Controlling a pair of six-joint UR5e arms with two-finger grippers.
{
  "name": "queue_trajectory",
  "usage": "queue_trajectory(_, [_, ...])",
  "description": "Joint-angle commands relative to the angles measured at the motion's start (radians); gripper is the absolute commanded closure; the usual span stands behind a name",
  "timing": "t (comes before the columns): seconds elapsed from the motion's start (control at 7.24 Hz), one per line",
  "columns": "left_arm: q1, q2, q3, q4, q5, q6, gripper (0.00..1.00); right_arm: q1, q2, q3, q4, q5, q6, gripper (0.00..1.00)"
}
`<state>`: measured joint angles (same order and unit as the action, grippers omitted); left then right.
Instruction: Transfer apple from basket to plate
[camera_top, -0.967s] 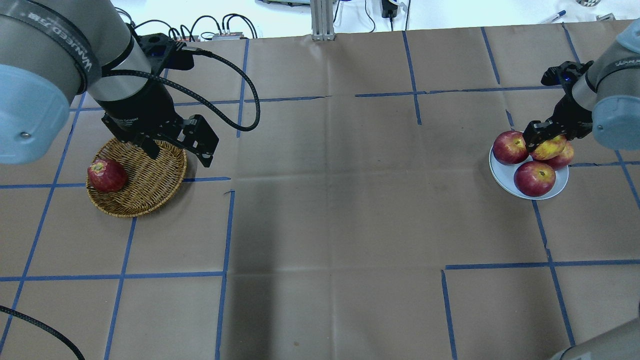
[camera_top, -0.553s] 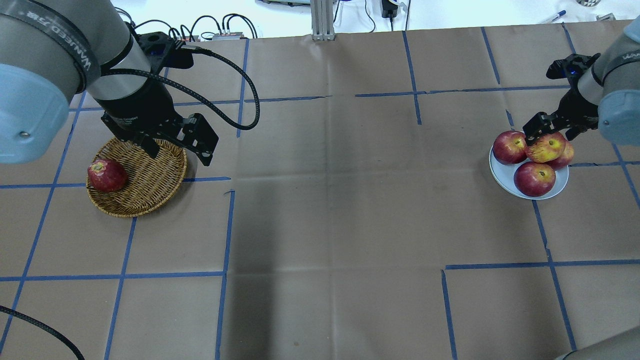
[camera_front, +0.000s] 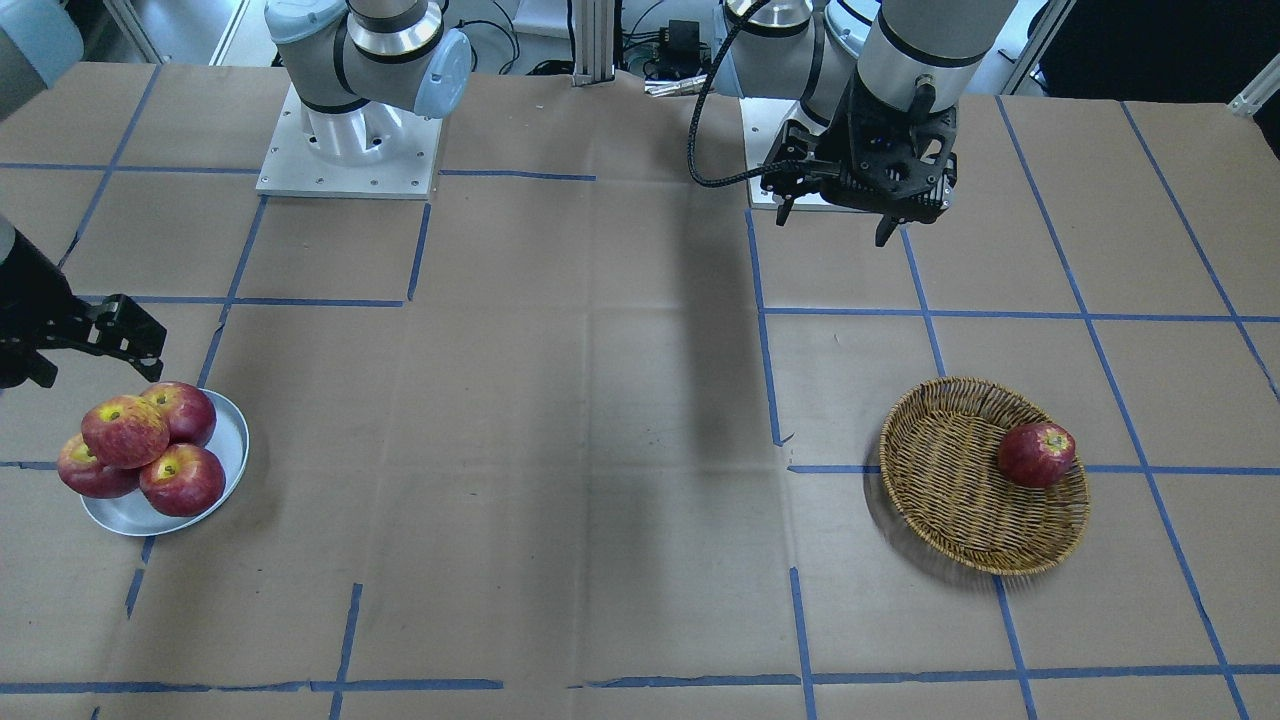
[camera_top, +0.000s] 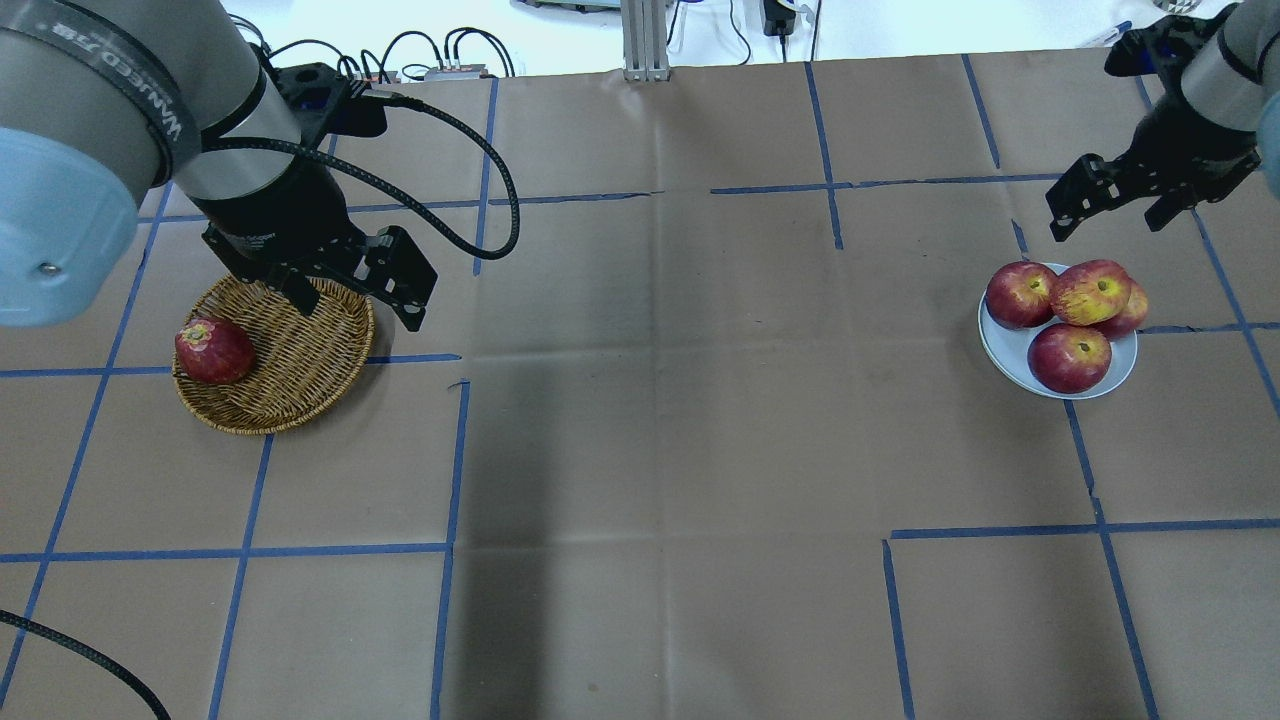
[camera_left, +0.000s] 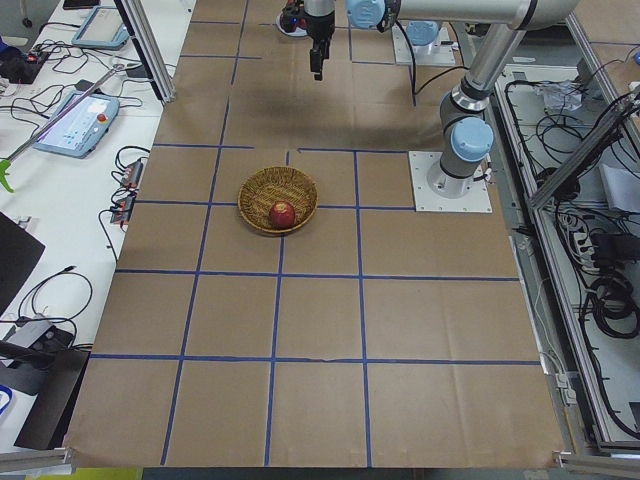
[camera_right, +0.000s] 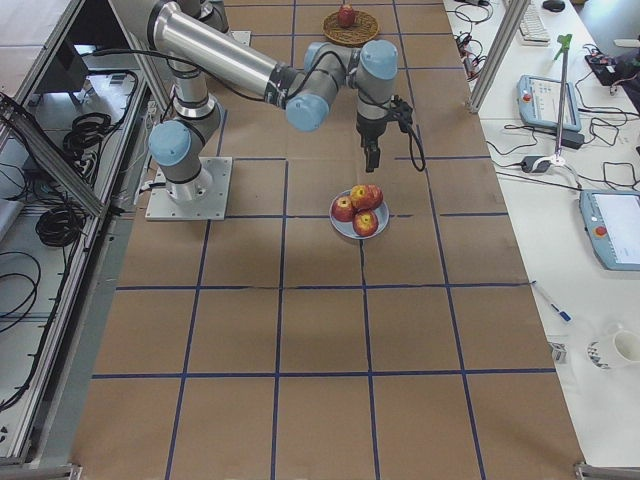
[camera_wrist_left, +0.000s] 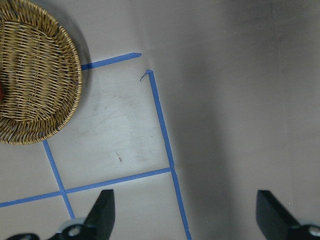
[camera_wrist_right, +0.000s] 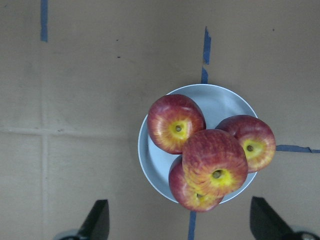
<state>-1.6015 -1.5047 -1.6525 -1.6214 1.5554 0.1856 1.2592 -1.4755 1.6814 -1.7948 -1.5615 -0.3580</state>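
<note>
Two-arm rig at the fruit table: my grippers hang over a table cover (camera_top: 650, 430) of brown paper gridded with blue tape (camera_top: 453, 460); a wide stretch of that taped paper lies between the wicker basket (camera_top: 300, 375) on my left and the silvery plate (camera_top: 1008, 348) on my right, the two well apart; a black cable (camera_top: 516, 222) loops off my left wrist; an aluminium post (camera_top: 645, 40) stands at the table's far edge; control pendants (camera_right: 612, 228) lie off the table beyond that far edge.

My left gripper (camera_wrist_left: 186, 212) hangs above the table, fingers wide apart and holding nothing; its wrist camera puts the basket off to one side and a tape corner below. My right gripper (camera_wrist_right: 181, 222) hovers above the plate, fingers spread wide, touching no fruit.

In the basket, one dark-red apple (camera_top: 213, 351) rests near the rim on the side away from the plate. On the plate, three glossy dark-red apples (camera_top: 1069, 357) with yellow tops sit touching one another; the streaked apple (camera_top: 1092, 292), pinkish-red and yellow, rests on top of them, stem hollow up, apart from my fingers.
</note>
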Motion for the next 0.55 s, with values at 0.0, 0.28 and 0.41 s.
queue_trajectory(0.0, [0.0, 0.0, 0.0, 0.0, 0.0, 0.0, 0.01, 0.17, -0.104, -0.025, 0.15, 0.0, 0.239, 0.0])
queue_trajectory(0.28, [0.0, 0.0, -0.001, -0.001, 0.0, 0.0, 0.01, 0.31, -0.135, -0.023, 0.185, -0.003, 0.348, 0.0])
queue_trajectory(0.41, [0.0, 0.0, -0.001, -0.002, 0.0, 0.0, 0.01, 0.325, -0.137, -0.023, 0.186, -0.003, 0.352, 0.0])
